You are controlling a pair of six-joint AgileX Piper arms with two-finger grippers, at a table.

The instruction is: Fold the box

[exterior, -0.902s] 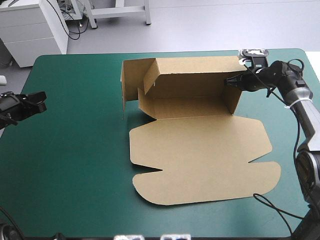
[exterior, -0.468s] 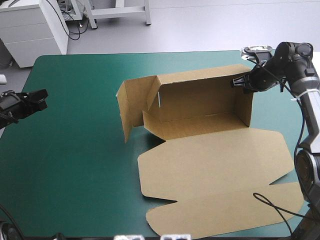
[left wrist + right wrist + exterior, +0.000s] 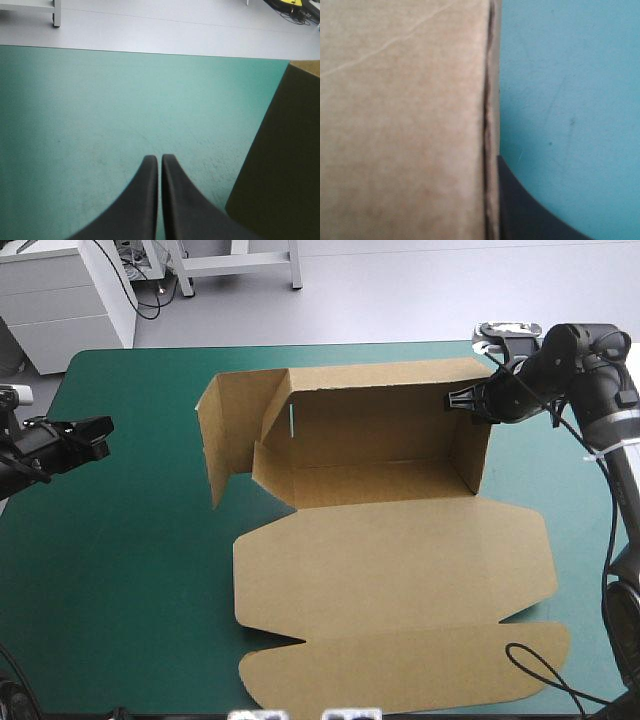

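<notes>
The teal-green table cover point(image 3: 130, 570) carries the brown box point(image 3: 390, 560) at its middle, with the lid panels flat toward the near edge and the walls raised beyond. The left gripper point(image 3: 105, 437) hovers by the left edge, fingers pressed together and empty, clear of the box. Farther off, the right gripper point(image 3: 458, 400) is clamped on the top of the box's right wall.
</notes>
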